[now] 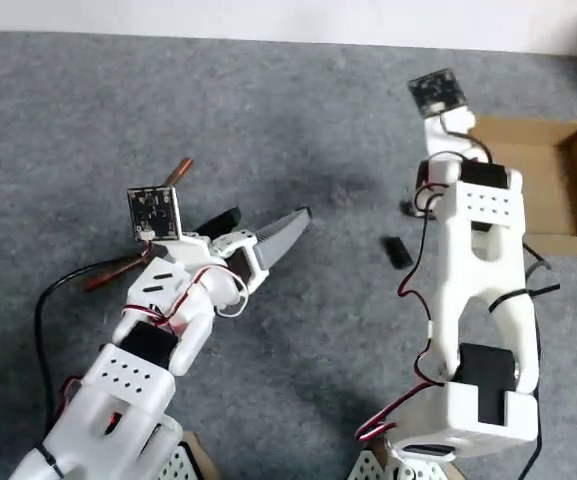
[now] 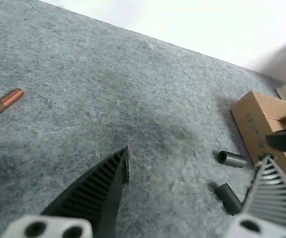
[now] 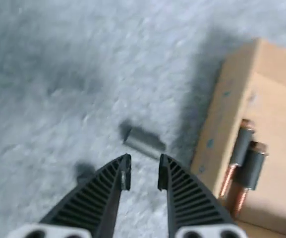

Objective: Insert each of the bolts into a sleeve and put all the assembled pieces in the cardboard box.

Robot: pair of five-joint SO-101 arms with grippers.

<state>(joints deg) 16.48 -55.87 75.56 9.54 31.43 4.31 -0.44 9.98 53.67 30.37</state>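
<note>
Fabric, grey and fuzzy, covers the table (image 1: 298,110). On it lie two short, dark, tube-shaped sleeves. One sleeve (image 2: 231,158) shows its hollow end and a second sleeve (image 2: 228,197) lies near it, both close to the outer wall of the cardboard box (image 2: 257,124). Two slim, threaded copper bolts lie by the left arm (image 1: 158,340): one bolt (image 1: 178,172) beyond its wrist, another bolt (image 1: 108,272) partly under it. The left gripper (image 2: 196,154) is spread wide and holds nothing. Its ribbed black fingers taper to points above bare fabric, with open room all round. The right gripper (image 3: 143,159) is empty, its jaws narrowly parted and its tips just short of one of the sleeves beside the box wall. Inside the box, against that wall, two assembled pieces (image 3: 242,148) lie side by side, copper shafts through dark sleeves.
</note>
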